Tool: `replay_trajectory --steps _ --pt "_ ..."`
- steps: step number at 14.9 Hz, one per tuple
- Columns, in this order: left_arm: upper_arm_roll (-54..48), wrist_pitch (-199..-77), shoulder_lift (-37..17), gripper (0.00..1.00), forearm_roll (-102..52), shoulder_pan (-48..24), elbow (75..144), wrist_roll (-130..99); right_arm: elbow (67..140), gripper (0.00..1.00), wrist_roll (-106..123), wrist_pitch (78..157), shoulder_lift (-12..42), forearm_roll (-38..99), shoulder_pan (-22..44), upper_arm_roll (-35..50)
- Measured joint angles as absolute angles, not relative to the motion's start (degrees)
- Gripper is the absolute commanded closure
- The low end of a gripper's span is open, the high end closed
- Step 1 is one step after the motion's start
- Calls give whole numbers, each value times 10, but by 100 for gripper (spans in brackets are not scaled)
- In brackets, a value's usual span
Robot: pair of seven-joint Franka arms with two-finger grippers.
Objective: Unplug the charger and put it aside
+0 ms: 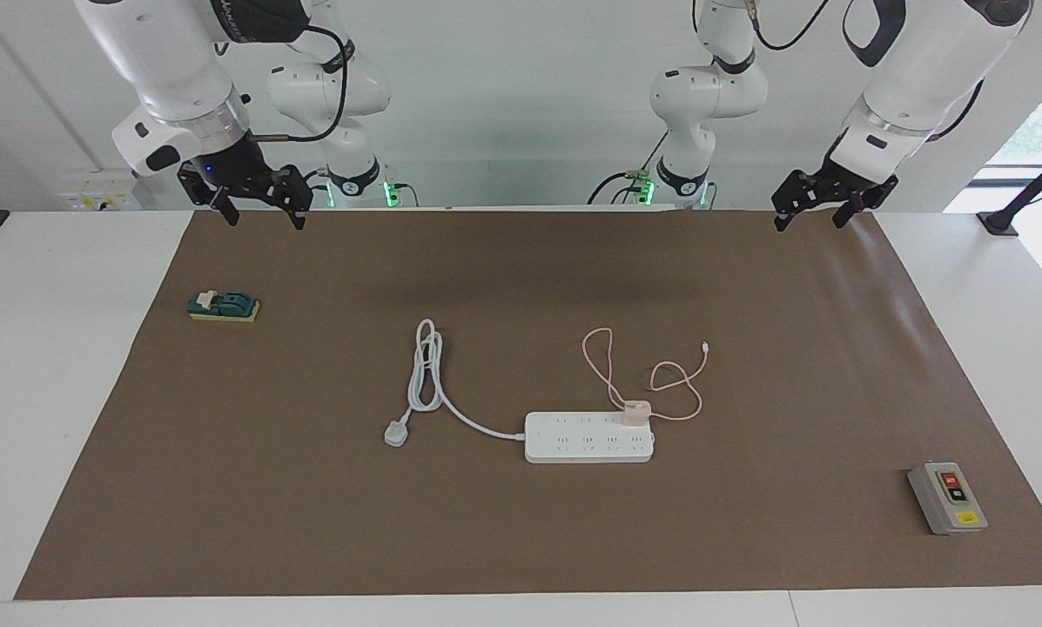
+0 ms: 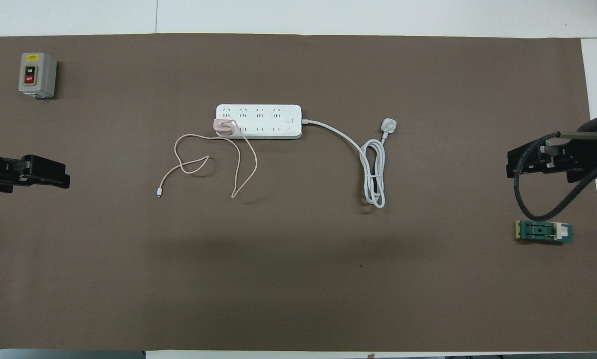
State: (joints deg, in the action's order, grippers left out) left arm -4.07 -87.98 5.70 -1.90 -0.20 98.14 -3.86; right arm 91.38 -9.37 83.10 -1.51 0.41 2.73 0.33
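The charger [image 1: 635,412], a small pale pink cube, sits plugged into the power strip [image 1: 588,438] at its end toward the left arm's end of the table, in the socket row nearer to the robots. One thin pink cable [image 1: 670,380] runs from it in loose loops over the mat, nearer to the robots than the strip, and ends in a small metal tip. The one power strip is a long, flat, smooth white plastic bar with rounded corners; its thick white cord [image 1: 425,370] lies partly folded in a long bundle and ends in one white plug [image 1: 396,432]. All of this lies on a matte brown mat [image 1: 521,540] covering the white table [image 1: 50,348].

Near the left arm's end, farther from the robots, stands one grey box switch [image 1: 947,497] with red and black buttons. Near the right arm's end lies one small green and yellow block [image 1: 224,306].

The left gripper [image 1: 808,218] hangs over the mat's left end, midway between front and back, fingers spread apart, holding nothing. The right gripper [image 1: 264,213] hangs over the matching place at the right end, its fingers also apart and empty.
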Motion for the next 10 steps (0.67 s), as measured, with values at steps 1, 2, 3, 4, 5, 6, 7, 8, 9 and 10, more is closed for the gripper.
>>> replay_trajectory --steps 1,2,3,4,5,6,7,8,9,10 --pt "-41 -880 57 0 -19 -2 981 -39 919 0 -94 831 -16 4 26 2" --pt "-41 -880 57 0 -19 -2 981 -39 924 0 -94 835 -17 4 26 1" --pt "-41 -880 57 0 -19 -2 981 -39 927 0 -101 841 -17 5 26 0" --pt "-41 -880 57 0 -19 -2 981 -39 929 0 -127 846 -17 7 26 0" --pt "-41 -880 57 0 -19 -2 981 -39 931 0 -165 848 -17 8 26 1" --pt "-41 -880 57 0 -19 -2 981 -39 932 0 -212 849 -17 12 26 3" --pt "-41 -880 57 0 -19 -2 981 -42 934 0 -263 849 -16 22 27 5" --pt "-41 -880 58 0 -19 -2 980 -57 935 0 -320 849 -12 41 27 6" --pt "-43 -880 58 0 -19 -2 980 -86 935 0 -372 851 -5 61 27 7" --pt "-46 -882 58 0 -19 -3 979 -130 934 0 -418 855 6 80 27 7"
